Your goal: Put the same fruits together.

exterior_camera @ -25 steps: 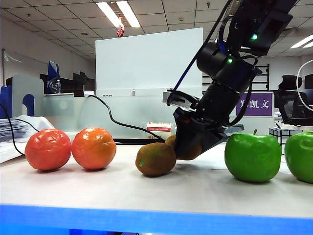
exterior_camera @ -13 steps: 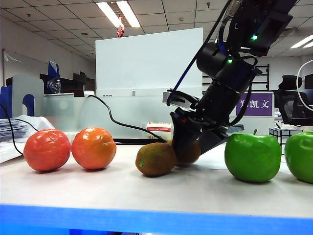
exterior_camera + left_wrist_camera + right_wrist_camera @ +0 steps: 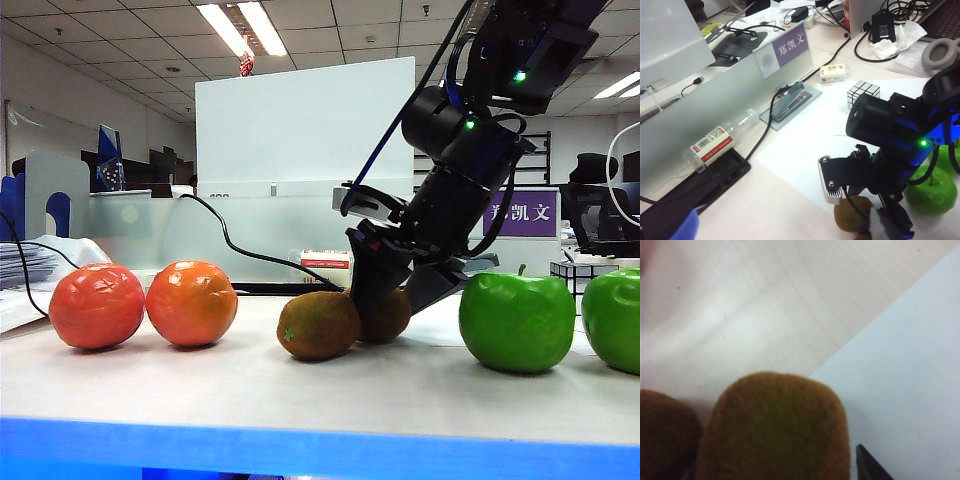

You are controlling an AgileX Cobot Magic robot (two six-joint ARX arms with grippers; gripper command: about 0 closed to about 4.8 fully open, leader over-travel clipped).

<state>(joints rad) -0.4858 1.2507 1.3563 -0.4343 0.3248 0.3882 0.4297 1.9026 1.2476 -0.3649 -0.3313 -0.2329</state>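
Kiwis now sit touching mid-table: the rear kiwi (image 3: 385,313) has come down out of the right gripper (image 3: 385,290), whose jaws have spread apart around it since a second ago, beside the front kiwi (image 3: 318,325). That pair looks finished, with both oranges (image 3: 145,304) together at the left and green apples (image 3: 545,322) at the right. The left gripper itself is out of view, its jaws fully spread. No containers appear; the fruit rests on the bare table (image 3: 400,390).

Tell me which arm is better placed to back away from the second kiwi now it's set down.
The right. The right gripper is open around the rear kiwi, which sits on the table against the front kiwi. The left gripper is out of view.
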